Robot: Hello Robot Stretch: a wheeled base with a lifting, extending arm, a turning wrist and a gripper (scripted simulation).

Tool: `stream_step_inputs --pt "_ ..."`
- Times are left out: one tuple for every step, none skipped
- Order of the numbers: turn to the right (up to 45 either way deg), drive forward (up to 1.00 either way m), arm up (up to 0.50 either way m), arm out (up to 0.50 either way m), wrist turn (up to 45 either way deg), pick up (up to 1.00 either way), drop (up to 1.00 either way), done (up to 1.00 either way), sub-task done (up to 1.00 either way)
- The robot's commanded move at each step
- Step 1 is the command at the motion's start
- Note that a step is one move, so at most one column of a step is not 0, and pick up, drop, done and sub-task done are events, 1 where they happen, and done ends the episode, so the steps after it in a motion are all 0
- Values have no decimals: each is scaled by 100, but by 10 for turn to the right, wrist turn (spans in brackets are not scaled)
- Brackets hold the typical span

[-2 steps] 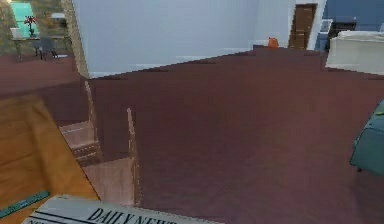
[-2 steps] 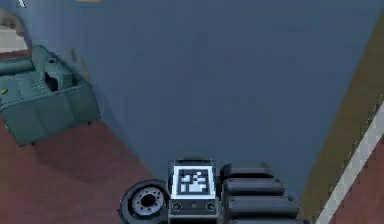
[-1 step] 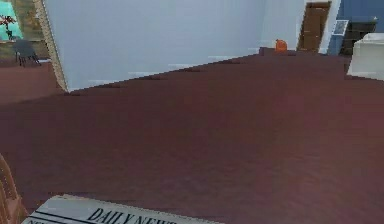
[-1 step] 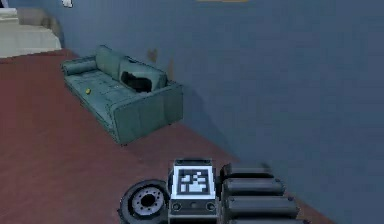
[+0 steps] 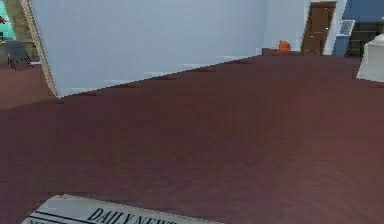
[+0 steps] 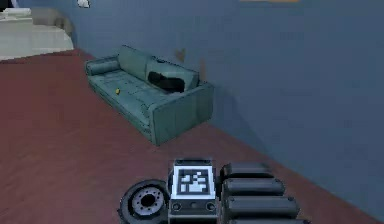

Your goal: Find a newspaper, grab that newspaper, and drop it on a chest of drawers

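Maroon carpet (image 5: 230,130) runs across the forward view. The newspaper (image 5: 95,212) I hold shows at the bottom edge, lower left, and is cut by the frame, so it is very near the base. In the arm side view, bottom centre, are the arm (image 6: 255,195) drawn in, one white marker square (image 6: 193,182), and left of it a wheel (image 6: 146,202), a dark rounded body low in the frame. The gripper's fingers cannot be made out, but it holds the newspaper. A teal sofa (image 6: 150,95) stands against the blue-grey wall (image 6: 300,90), upper middle of that view, well apart from the arm. Judgement: the step in hand is carrying the newspaper to the chest of drawers. The paper is already held, so the base likely needs to turn and drive to the chest of drawers. The pale furniture (image 5: 372,58) at the forward view's right edge is too cut off to identify.
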Motion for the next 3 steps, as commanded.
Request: stream_step_inputs --pt "-360 0 0 0 0 0 0 0 0" --pt "0 100 0 0 0 0 0 0 0" --pt "-60 0 0 0 0 0 0 0 0"
